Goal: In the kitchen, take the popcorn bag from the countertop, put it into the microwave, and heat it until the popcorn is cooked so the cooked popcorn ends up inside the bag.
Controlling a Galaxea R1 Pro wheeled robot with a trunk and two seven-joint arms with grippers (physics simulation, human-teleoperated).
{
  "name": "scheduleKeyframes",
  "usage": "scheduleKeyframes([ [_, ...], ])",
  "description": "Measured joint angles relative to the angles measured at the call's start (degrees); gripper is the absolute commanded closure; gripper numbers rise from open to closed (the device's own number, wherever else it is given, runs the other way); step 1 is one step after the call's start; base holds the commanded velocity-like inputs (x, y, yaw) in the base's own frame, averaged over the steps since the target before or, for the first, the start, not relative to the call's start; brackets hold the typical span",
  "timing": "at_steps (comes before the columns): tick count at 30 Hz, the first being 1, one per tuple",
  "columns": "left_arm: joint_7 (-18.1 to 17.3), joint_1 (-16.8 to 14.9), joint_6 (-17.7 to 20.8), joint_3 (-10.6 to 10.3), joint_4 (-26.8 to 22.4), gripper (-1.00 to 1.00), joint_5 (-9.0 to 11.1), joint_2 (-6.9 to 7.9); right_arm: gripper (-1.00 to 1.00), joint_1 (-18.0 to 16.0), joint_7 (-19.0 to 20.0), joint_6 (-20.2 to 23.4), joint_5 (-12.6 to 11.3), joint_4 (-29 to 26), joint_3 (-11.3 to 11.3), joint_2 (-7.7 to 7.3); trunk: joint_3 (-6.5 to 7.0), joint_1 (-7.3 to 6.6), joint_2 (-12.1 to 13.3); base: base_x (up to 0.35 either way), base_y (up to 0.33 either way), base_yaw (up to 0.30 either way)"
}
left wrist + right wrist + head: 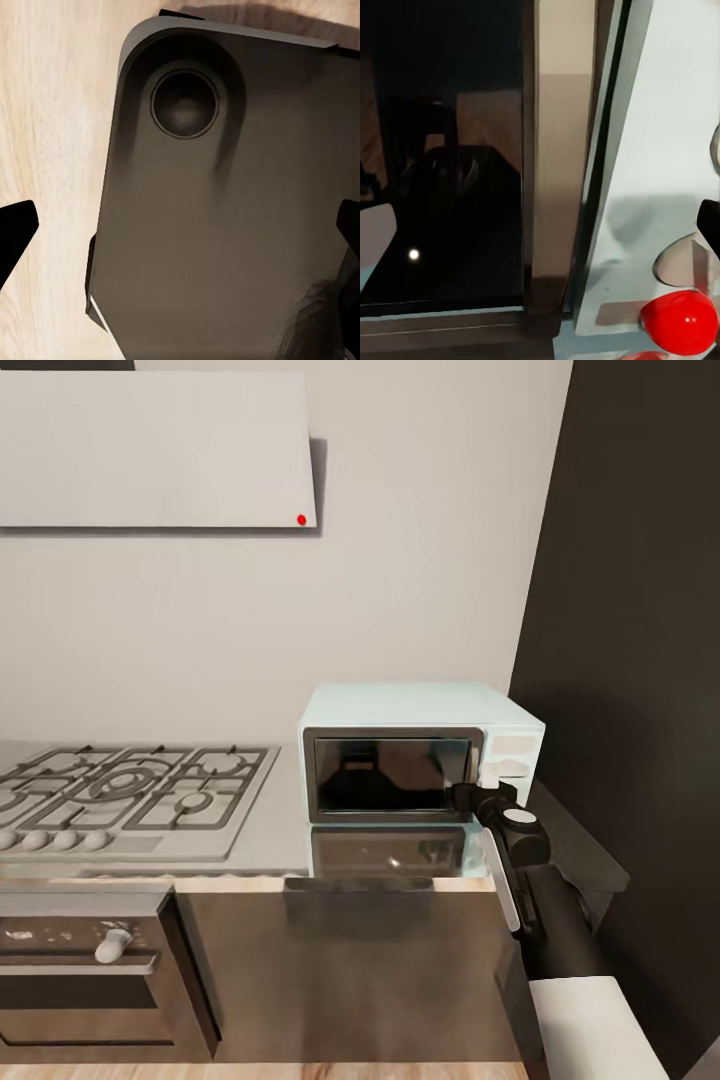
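**Right gripper parked at the microwave door, no bag around**

So the right gripper (470, 796) is up against the front of the microwave (420, 745), right where the dark glass door meets the cream control panel. Its fingers are spread wide apart; the wrist blocks them from the head view but the right wrist view catches both fingertips, one at each edge. From that close-up the door (450, 165) is shut, its grey frame between the fingertips, and a red blob (681, 321) sits on the panel side.

The left gripper (180, 232) has its fingers wide apart, nothing between them, hanging over a dark rounded robot part (225, 210) with wood floor (52, 135) past it.

Further out from the right fingers: the microwave stands on the countertop (270, 830), gas hob (130, 790) well off to the side, steel oven (90, 980) below that, a tall dark panel (640, 610) on the other side.
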Motion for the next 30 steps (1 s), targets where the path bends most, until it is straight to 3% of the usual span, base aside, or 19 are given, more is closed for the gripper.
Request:
scheduleKeyframes([
  [14, 0.0, 0.0, 0.0, 0.0, 0.0, -1.0, 0.0, 0.0, -1.0, 0.0, 0.11, 0.07, 0.08, -0.03, 0.05, -0.01, 0.0, 0.0, 0.0, 0.001, 0.0, 0.0],
  [15, 0.0, 0.0, 0.0, 0.0, 0.0, -1.0, 0.0, 0.0, 1.0, 0.0, 0.13, 0.08, 0.06, -0.02, 0.02, -0.01, 0.0, 0.0, 0.0, 0.0, 0.0, 0.0],
  [19, 0.0, 0.0, 0.0, 0.0, 0.0, -1.0, 0.0, 0.0, 1.0, 0.0, 0.19, 0.1, 0.06, 0.0, 0.0, 0.0, 0.0, 0.0, 0.0, 0.0, 0.0, 0.0],
  [23, 0.0, 0.02, 0.01, 0.02, -0.02, -1.0, 0.0, 0.0, 1.0, -0.01, -0.03, 0.33, 2.23, -0.02, -0.12, -0.12, 0.0, 0.0, 0.0, 0.0, 0.0, 0.0],
  [30, 0.0, 0.02, 0.01, 0.02, -0.02, -1.0, 0.0, 0.0, 1.0, -0.01, -0.17, 0.32, 2.31, -0.02, -0.16, -0.13, 0.0, 0.0, 0.0, 0.0, 0.0, 0.0],
])
